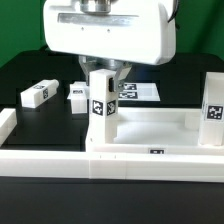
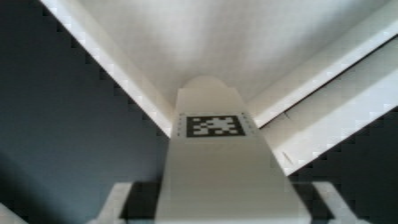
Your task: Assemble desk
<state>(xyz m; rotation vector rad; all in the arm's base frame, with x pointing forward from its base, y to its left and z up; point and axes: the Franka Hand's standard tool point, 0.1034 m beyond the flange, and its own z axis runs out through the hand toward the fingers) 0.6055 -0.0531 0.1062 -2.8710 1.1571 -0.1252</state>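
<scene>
My gripper [image 1: 103, 74] is shut on a white block leg [image 1: 100, 106] with a black-and-white tag, held upright at the corner of the desk top [image 1: 160, 132] on the exterior view's left. The desk top is a white tray with a raised rim. A second leg [image 1: 212, 106] stands upright at its corner on the exterior view's right. In the wrist view the held leg [image 2: 215, 150] runs between my fingers [image 2: 121, 203], its far end over the desk top's corner [image 2: 249, 45]. Whether the leg sits in the socket is hidden.
Two loose white legs [image 1: 35, 95] [image 1: 78, 96] lie on the black table at the exterior view's left. The marker board [image 1: 138, 92] lies behind the desk top. White border rails run along the front [image 1: 60, 165] and left [image 1: 5, 125].
</scene>
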